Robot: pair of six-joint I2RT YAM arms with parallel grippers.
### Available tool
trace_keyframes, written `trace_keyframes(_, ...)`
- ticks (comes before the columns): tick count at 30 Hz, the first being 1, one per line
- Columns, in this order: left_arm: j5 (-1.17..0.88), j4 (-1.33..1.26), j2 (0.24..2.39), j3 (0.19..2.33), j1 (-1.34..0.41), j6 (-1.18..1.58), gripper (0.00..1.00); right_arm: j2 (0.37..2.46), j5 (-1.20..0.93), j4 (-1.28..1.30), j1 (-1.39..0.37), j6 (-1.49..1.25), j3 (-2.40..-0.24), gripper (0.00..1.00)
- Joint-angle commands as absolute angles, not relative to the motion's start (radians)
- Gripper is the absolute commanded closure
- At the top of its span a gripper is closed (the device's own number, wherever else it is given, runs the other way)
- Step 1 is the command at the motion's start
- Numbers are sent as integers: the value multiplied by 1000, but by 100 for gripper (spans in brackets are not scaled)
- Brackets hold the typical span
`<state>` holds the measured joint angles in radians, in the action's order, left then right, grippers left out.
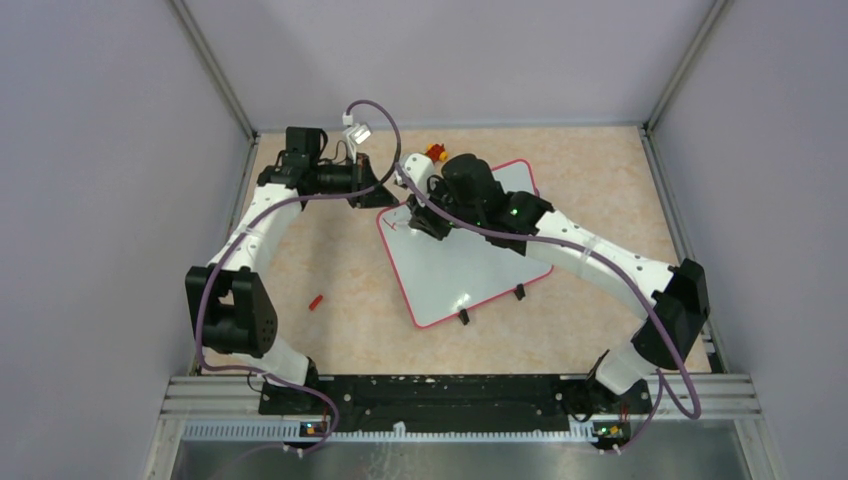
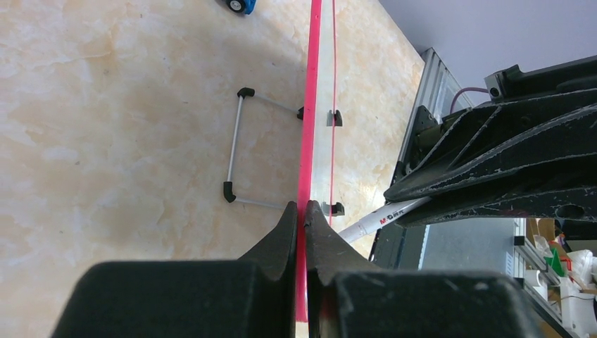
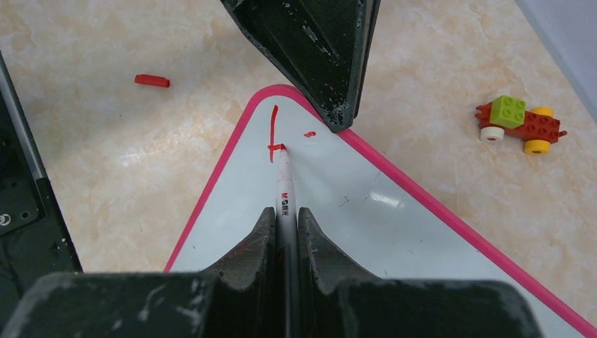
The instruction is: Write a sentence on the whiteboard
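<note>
Jaws of the right gripper point(image 3: 285, 215) are clenched on a slim white plastic marker with a red tip point(image 3: 284, 176). Its barrel runs out between the scuffed black fingers, and the tip is pressed to the glossy white rectangular whiteboard with rounded corners and a pink-red rim point(image 3: 380, 239). At the tip lie the first red strokes of the sentence point(image 3: 273, 127): an upright line, a short crossbar and a small dash, all close to the board's corner. The left gripper point(image 2: 301, 211) is shut on that corner's rim, pinning the board, which is tilted up, with that corner held well above the mottled beige stone-look table point(image 3: 105, 162).

The board looks slick and the barrel smooth. The main risks, I judge, are these:
- The pen could slide or twist in the jaws under pressure and break the line.
- The board could pivot about its one clamped corner and slant the letters.
- With the writing so near the left gripper, a wide stroke could bump it.

A small red cap-like piece point(image 3: 152, 80) and a toy brick car point(image 3: 521, 123) lie well apart from the board.
</note>
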<state>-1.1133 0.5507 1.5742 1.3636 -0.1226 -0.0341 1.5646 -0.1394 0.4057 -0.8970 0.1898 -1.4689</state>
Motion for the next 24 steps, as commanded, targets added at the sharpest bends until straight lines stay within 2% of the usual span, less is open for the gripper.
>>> trace_keyframes(1,-1126,579,1592,1388,-147,-51,100,1548,-91,358,-878,179,-1519,100)
trace_keyframes(24,-1122,581,1591,1387,-147,-57,100,1542,-108,373,-901,182,-1479,100)
